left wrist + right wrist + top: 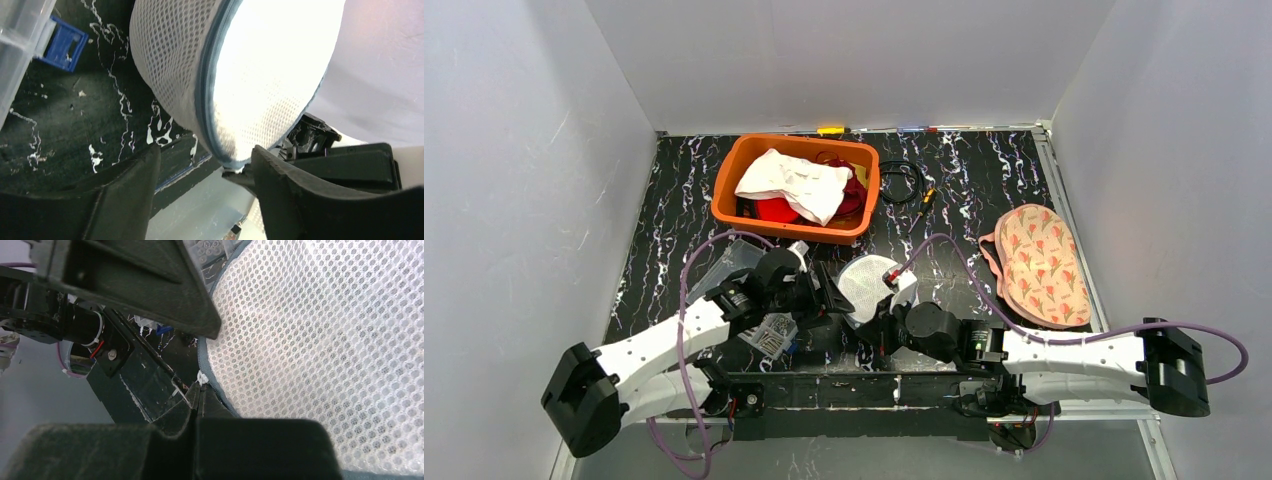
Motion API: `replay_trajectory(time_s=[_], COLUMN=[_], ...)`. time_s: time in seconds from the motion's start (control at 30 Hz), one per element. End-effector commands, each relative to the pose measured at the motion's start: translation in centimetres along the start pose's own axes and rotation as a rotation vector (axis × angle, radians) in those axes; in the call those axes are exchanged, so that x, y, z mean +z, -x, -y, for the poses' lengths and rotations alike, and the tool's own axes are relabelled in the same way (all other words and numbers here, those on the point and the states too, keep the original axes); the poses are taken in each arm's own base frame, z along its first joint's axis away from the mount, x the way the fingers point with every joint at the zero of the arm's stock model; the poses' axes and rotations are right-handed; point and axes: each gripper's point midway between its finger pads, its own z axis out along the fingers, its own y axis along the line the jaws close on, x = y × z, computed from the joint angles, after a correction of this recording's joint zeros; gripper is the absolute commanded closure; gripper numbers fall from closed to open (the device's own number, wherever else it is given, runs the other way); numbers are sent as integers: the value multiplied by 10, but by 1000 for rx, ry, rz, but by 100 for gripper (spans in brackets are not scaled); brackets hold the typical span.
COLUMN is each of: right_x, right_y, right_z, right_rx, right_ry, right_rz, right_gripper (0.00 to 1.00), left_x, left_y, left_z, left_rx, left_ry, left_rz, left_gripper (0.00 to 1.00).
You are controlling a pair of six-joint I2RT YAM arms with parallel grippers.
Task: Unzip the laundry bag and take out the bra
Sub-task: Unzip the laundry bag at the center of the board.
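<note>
Two grippers met over one laundry bag [864,283] at the near edge of the worktop [984,180]. The right gripper [197,392] was pinched tight on the bag's blue-edged rim, at a small white tab. The left gripper [205,152] stood open, one finger on either side of the bag's lower edge and not clamped on it. The mesh bag hung tilted above the worktop; whether anything was inside it could not be told. Just left of it sat one clear plastic box [724,262]. One floral bag with a strap lay on the worktop, well to the right. Farther back stood one orange basin [724,190] holding a white cloth [789,183] over red items [774,210]. One black cable coil [902,182] lay beside it.
</note>
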Motion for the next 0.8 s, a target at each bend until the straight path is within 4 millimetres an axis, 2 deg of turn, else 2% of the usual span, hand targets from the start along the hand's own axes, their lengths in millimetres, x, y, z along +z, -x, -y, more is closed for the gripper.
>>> replay_trajectory(time_s=[0.0, 0.17, 0.37, 0.4, 0.5, 0.63, 0.77], right_x=[-4, -6, -12, -15, -24, -41, -59], right_y=[26, 24, 25, 27, 33, 35, 39], right_z=[-22, -21, -18, -18, -9, 17, 34], right_rx=[25, 31, 16, 11, -6, -35, -35], right_ry=[65, 65, 52, 47, 5, -102, -164], right_rz=[76, 75, 65, 69, 80, 89, 109], right_gripper=[99, 99, 99, 99, 99, 99, 99], left_x=[9, 21, 20, 19, 17, 16, 14], left_y=[17, 18, 23, 24, 25, 24, 25], left_z=[20, 16, 13, 13, 15, 19, 23], left_rx=[10, -2, 14, 18, 31, 54, 81], left_ry=[-24, -8, 23, 24, 24, 12, 5], left_rz=[42, 37, 61, 65, 69, 57, 54], left_gripper=[41, 64, 97, 100, 100, 100, 100])
